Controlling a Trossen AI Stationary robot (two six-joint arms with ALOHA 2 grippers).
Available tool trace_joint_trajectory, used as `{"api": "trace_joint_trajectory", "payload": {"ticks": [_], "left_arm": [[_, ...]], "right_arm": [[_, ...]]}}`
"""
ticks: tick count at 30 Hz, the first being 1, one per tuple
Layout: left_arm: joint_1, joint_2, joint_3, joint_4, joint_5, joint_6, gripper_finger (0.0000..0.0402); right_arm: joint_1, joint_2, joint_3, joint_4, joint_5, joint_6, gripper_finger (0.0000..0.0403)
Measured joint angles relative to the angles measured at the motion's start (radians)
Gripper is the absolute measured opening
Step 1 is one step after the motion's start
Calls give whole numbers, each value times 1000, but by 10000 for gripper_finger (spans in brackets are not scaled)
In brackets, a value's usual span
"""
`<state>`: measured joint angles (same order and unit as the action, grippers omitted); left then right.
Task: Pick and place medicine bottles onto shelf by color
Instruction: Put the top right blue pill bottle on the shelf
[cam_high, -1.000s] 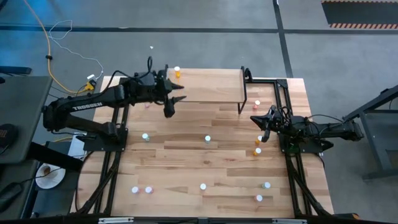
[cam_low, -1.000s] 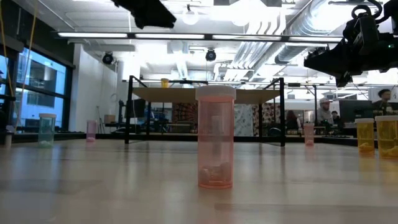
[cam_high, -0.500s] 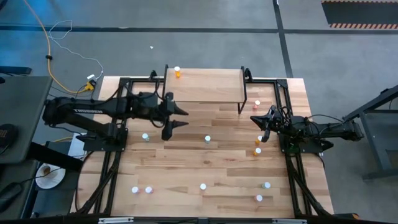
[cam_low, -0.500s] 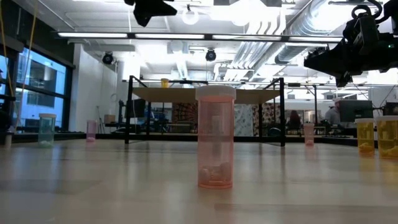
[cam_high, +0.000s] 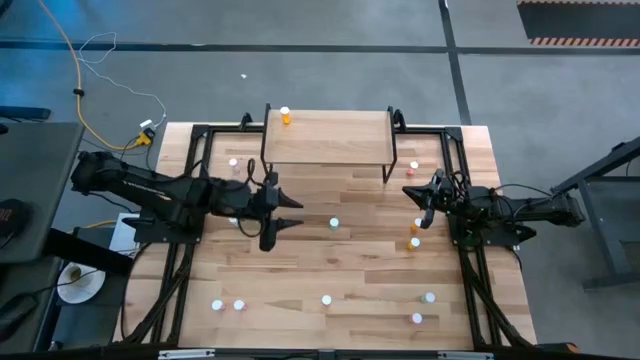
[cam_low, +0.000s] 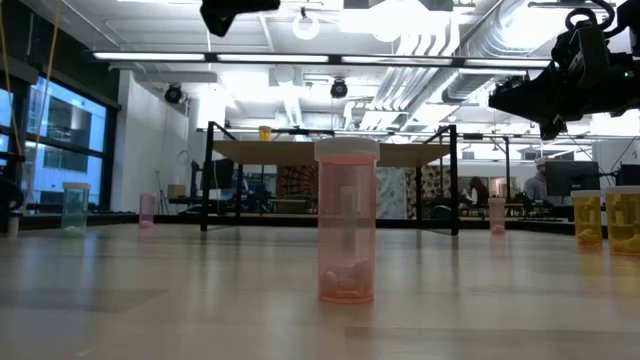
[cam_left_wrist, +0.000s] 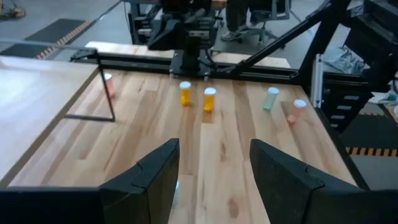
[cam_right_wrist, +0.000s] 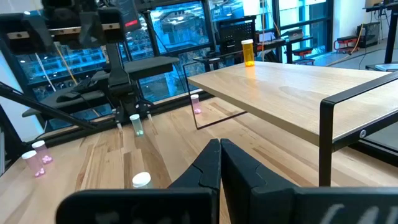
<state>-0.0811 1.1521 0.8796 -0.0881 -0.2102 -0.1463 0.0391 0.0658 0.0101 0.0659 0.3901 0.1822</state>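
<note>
Wood surface (cam_high: 350, 270) open mid-span. My left claw (cam_high: 283, 212) part open, empty, above it. Right claw (cam_high: 412, 191) pinched closed, empty, near shelf (cam_high: 330, 138). Orange bottle (cam_high: 286, 116) upright at shelf corner.

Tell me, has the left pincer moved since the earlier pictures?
Yes. In the high view the left pincer has drawn back from the shelf, toward the near edge of the table; it now hangs open over the tabletop.

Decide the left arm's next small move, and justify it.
Probably advance the open left end effector toward the white-capped bottle just ahead of its fingertips: it holds nothing, and only one orange bottle stands on the shelf. The right end effector waits beside the shelf.
</note>
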Motion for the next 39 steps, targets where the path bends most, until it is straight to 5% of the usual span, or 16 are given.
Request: {"api": "trace_joint_trajectory", "payload": {"ticks": [10,23,34,39], "left_arm": [[-117,0,-49,59,-141,-69,188],[-262,0,-49,59,-325,-139,188],[-301,0,-49,55,-389,-158,188],[-299,0,-49,46,-400,-114,188]], "right_arm": [[0,0,0,18,-28,157,0],[1,0,0,115,-111,151,6],[1,0,26,176,-157,151,128],[1,1,88,212,-185,137,153]]}}
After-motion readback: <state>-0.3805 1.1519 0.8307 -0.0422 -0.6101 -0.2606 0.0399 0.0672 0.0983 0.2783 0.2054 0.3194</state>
